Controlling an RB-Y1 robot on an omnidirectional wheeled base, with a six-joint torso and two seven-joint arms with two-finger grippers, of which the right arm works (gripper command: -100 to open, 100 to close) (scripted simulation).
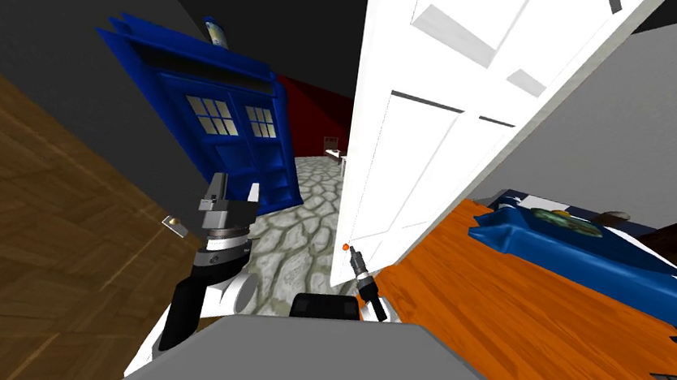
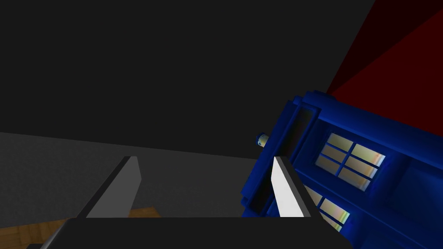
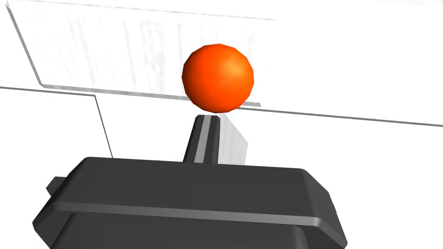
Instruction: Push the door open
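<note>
Right pincer (image 3: pixel 212 123) pressed together, tips right at white door (image 3: pixel 346 65), low on its face, orange ball (image 3: pixel 217 77) just off tips. Door ajar, blue booth (image 1: pixel 230 128) past its free edge. Left pincer (image 2: pixel 204 159) spread, holding nothing, well apart from door.

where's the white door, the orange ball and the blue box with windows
White panelled door (image 1: pixel 412 177): head view, on its middle panel.
Small orange ball (image 3: pixel 217 75): right wrist view, centre of the sphere.
Tall blue box with windows (image 1: pixel 239 158): head view, front panel below the windows.
</note>
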